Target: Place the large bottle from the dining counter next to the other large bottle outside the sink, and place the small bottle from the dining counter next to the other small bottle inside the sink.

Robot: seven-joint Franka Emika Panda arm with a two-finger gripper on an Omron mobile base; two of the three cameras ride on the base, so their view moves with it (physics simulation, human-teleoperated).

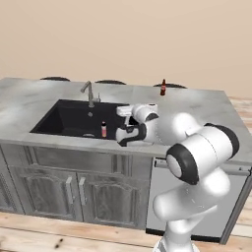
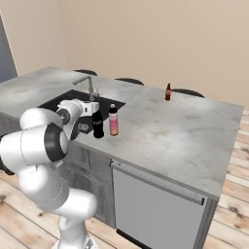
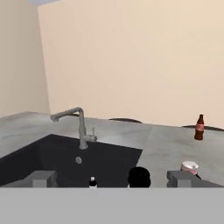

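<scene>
A: Where did your large bottle (image 2: 98, 124) stand?
B: On the counter's front edge, right of the sink (image 2: 61, 104), just beside the other large bottle (image 2: 113, 120).
A: And your gripper (image 3: 111, 178)?
B: Its fingers (image 3: 42, 178) were spread wide either side of that dark bottle's cap, not touching it.
A: The small bottle (image 1: 163, 87)?
B: Upright on the dining counter (image 2: 194, 131), far side

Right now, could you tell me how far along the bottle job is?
Not done yet: the large bottle stands beside the other large bottle outside the sink. In hand: nothing visibly held. Left: the small bottle stands far back on the counter, away from the other small bottle in the basin.
</scene>
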